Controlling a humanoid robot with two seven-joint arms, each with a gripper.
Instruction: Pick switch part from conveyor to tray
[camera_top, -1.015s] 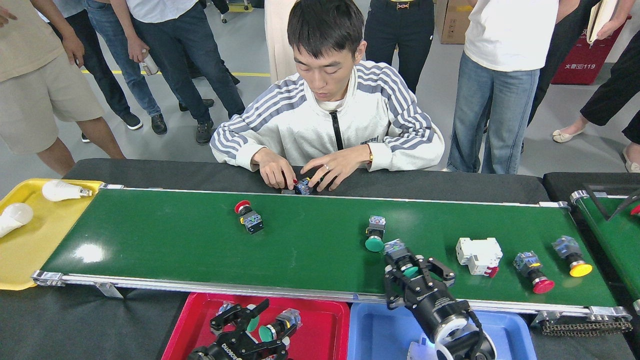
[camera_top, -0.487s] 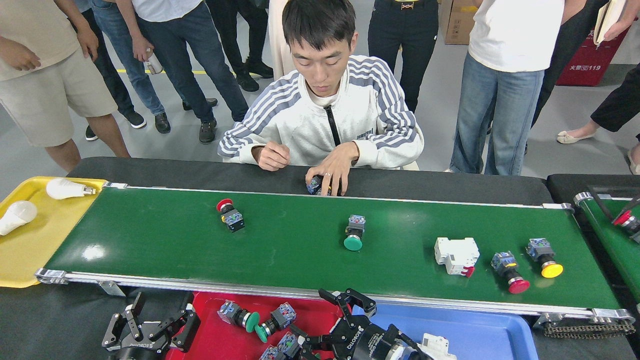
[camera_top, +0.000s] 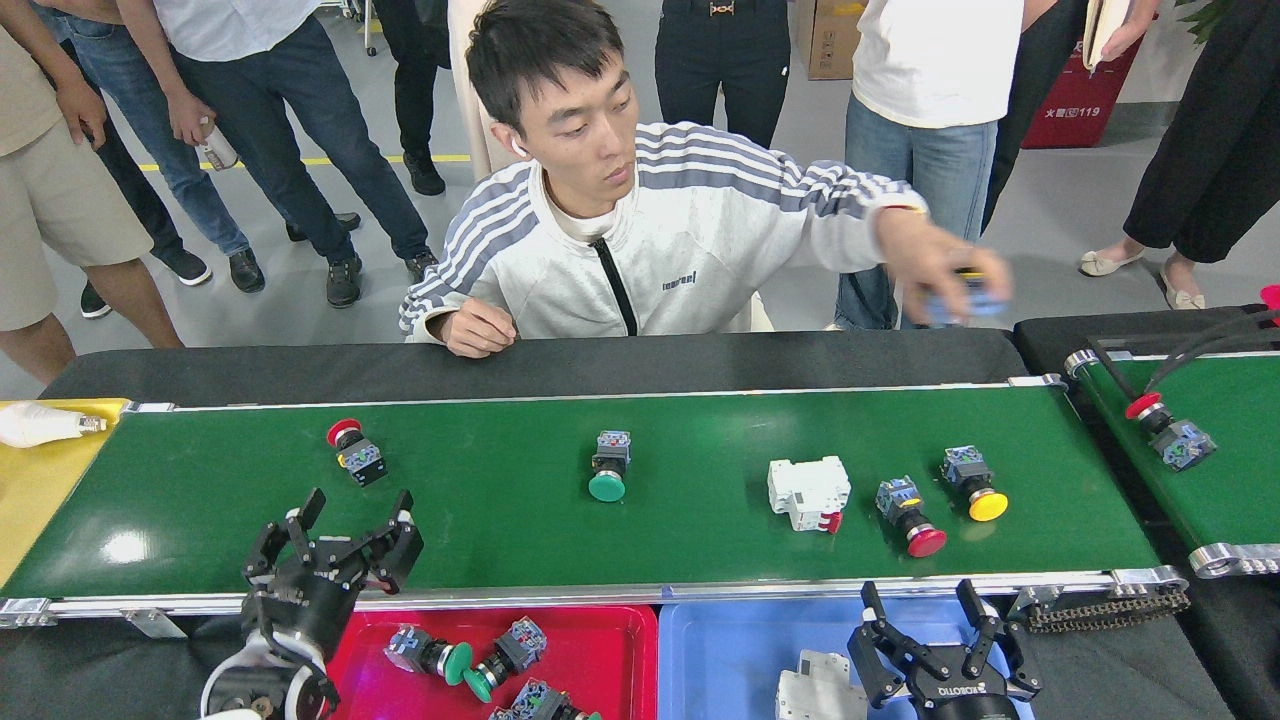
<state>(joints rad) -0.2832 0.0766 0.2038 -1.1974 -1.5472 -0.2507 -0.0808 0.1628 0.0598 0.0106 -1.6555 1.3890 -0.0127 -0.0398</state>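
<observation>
Head view: the left end effector stands over the near edge of the conveyor, its black fingers spread wide with nothing between them. Just beyond it and slightly to its right lies a red-capped switch part on the green belt. Farther to its right, mid-belt, sits a green-capped switch part. The right end effector hangs low over the blue tray, fingers likewise apart and empty; a white part lies in that tray just to its left. Beyond it on the belt rest a white breaker, a second red-capped switch and a yellow-capped switch. Between the two end effectors, the red tray holds green-capped switches. Across the surface, a seated person's hand holds a blurred small part in the air.
</observation>
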